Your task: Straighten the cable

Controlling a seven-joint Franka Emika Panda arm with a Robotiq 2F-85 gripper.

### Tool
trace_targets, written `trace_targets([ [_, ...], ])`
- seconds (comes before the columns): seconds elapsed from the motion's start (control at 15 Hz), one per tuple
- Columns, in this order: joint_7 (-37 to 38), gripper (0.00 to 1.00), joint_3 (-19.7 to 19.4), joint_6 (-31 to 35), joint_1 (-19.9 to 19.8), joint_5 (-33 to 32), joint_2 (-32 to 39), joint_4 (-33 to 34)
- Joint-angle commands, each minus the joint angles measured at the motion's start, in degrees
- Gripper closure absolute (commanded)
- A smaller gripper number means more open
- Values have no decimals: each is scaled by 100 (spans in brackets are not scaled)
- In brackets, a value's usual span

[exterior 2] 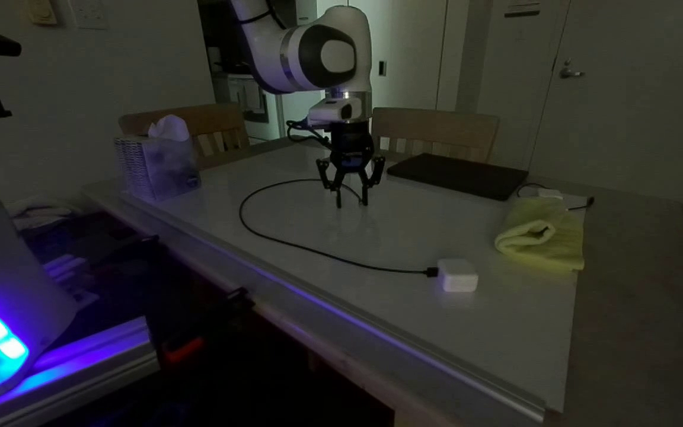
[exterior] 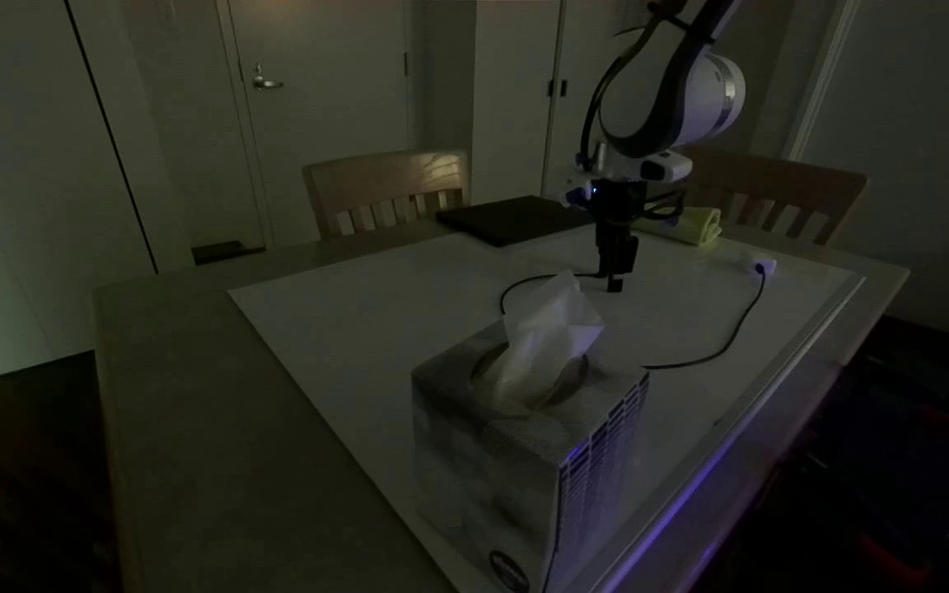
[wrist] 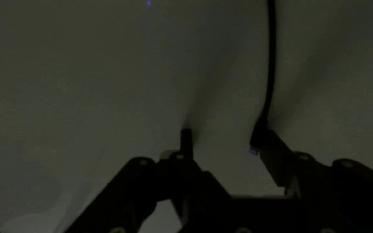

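A patterned tissue box (exterior: 483,461), a white tissue (exterior: 553,338) standing from its opening, fills the lower centre of the foreground in an exterior view of a dimly lit room. Behind it, across a whiteboard (exterior: 409,309) laid on a table (exterior: 178,395), a thin black cable (exterior: 717,354) bends in a wide curve, part of it hidden by the box. Near mid-frame in both exterior views, a Robotiq gripper (exterior 2: 351,200) points down close over the board, its fingers (wrist: 186,142) spread apart. In the wrist view the cable drops from the upper right, and its plug (wrist: 257,134) shows between the fingertips, just beside the finger at right and well apart from the one at left; whether plug and finger touch cannot be told. The cable's other end enters a white charger block (exterior 2: 459,276), lower right of centre in an exterior view. Farther off, at right, lie a folded yellow cloth (exterior 2: 546,240) and a flat black panel (exterior 2: 457,176); beyond stand two wooden chairs (exterior 2: 436,131) and, at upper right, a door (exterior 2: 638,107) with a lever handle (exterior 2: 571,73).
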Motion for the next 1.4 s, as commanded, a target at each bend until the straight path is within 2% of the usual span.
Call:
trace_targets([
  [0.0, -253, 74, 65, 251, -82, 162, 36, -99],
  [0.27, -339, 100, 77, 297, -43, 139, -19, -160],
  [0.67, -184, 98, 415, 7, -109, 918, 7, 16],
  [0.73, -158, 93, 149, -7, -4, 673, -72, -36],
  [0.93, -136, 93, 262, -8, 5, 788, -72, -22],
  [1.0, -80, 98, 260, 28, -38, 873, -81, -57],
  [1.2, 11, 98, 356, 79, -152, 1143, -139, -129],
  [1.33, -307, 98, 388, -186, -93, 913, -133, -62],
])
